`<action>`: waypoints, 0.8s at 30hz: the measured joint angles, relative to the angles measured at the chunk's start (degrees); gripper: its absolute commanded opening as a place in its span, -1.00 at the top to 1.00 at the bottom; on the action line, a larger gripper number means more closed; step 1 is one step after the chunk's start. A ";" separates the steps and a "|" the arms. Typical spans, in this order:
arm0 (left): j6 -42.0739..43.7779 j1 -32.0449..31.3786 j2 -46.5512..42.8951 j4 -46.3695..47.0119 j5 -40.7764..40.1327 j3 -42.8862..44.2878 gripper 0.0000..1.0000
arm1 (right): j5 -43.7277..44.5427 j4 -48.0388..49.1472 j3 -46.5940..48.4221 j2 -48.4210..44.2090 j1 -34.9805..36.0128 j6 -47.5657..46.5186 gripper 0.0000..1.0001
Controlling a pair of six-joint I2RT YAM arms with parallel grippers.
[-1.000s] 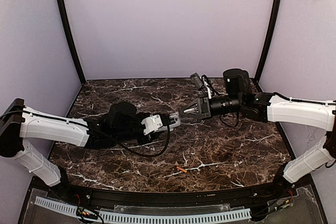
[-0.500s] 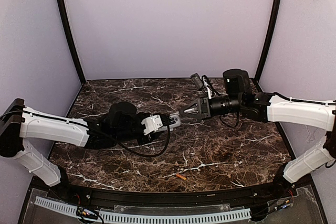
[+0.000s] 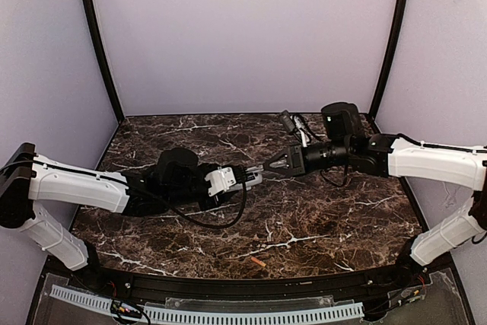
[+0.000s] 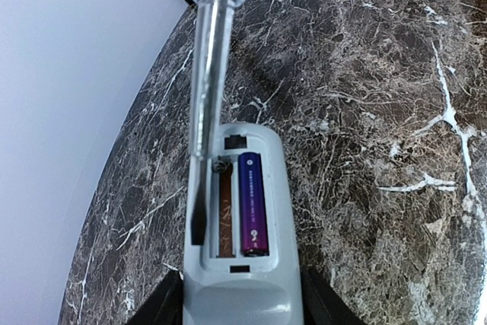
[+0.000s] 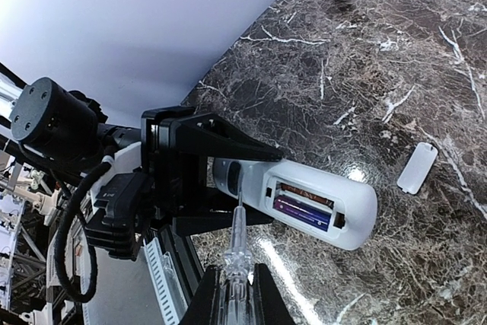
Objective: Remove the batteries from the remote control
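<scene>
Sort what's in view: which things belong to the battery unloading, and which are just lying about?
In the job: remote control, held in the left gripper; purple battery seated in it; screwdriver in the right gripper, tip beside the empty slot; orange battery out on the table.
Lying about: small white cover piece on the table.

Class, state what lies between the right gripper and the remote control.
A clear-handled screwdriver: held in the right gripper, tip beside the open bay of the remote control. The right wrist view shows this.
</scene>
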 measured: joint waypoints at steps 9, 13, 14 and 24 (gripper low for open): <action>0.44 0.00 0.00 0.00 0.42 0.00 0.99 | 2.49 -3.32 1.22 -1.29 -0.02 -2.23 1.00; 0.81 0.00 0.00 0.00 0.42 0.00 0.99 | 3.37 -4.83 1.92 -1.36 -0.15 -3.69 1.00; 0.87 0.00 0.00 0.00 0.46 0.00 0.99 | 3.69 -5.25 1.97 -1.36 -0.22 -4.09 1.00; 2.84 0.00 0.00 0.98 0.48 -0.04 0.99 | 5.46 -8.11 2.51 -1.55 -1.90 -8.15 1.00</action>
